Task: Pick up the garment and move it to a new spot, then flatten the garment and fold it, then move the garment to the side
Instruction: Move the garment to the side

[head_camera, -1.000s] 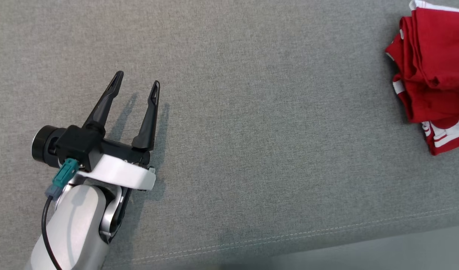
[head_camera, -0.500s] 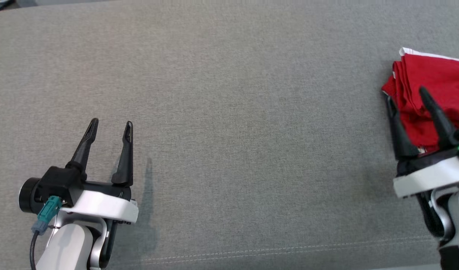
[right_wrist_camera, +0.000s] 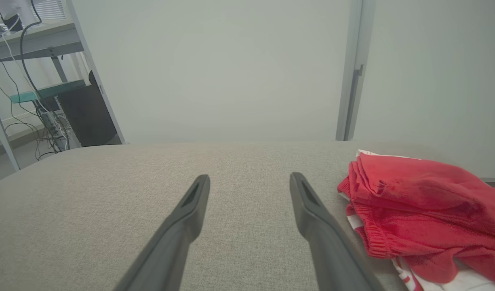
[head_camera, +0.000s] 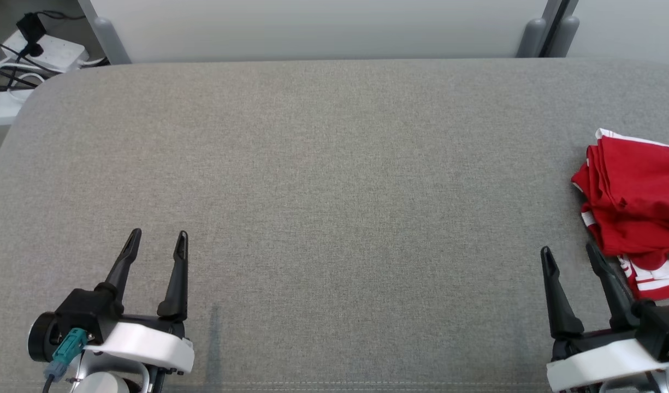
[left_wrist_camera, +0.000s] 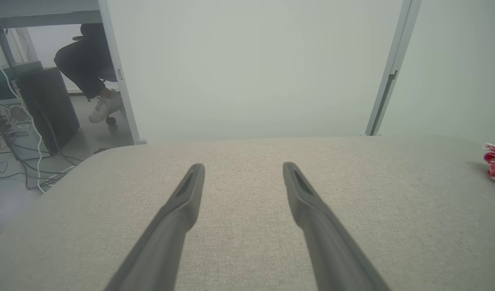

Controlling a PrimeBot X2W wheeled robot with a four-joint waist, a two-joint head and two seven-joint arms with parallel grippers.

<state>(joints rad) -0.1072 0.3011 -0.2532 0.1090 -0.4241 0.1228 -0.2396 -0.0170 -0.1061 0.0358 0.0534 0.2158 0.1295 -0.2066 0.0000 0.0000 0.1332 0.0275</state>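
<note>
Left gripper (head_camera: 158, 233), fingers wide and empty, hangs well apart from the red garment (head_camera: 634, 191). Right gripper (head_camera: 568, 248), fingers equally wide and empty, sits just beside it. The garment lies loosely folded at the right end of the bench (head_camera: 334, 164). It is probably already set aside; if not, the next move is a short rightward reach.

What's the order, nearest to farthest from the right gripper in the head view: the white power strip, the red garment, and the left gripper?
1. red garment, just to the right of the right gripper.
2. left gripper, far across at the lower left.
3. white power strip, on the floor, upper left corner.
</note>
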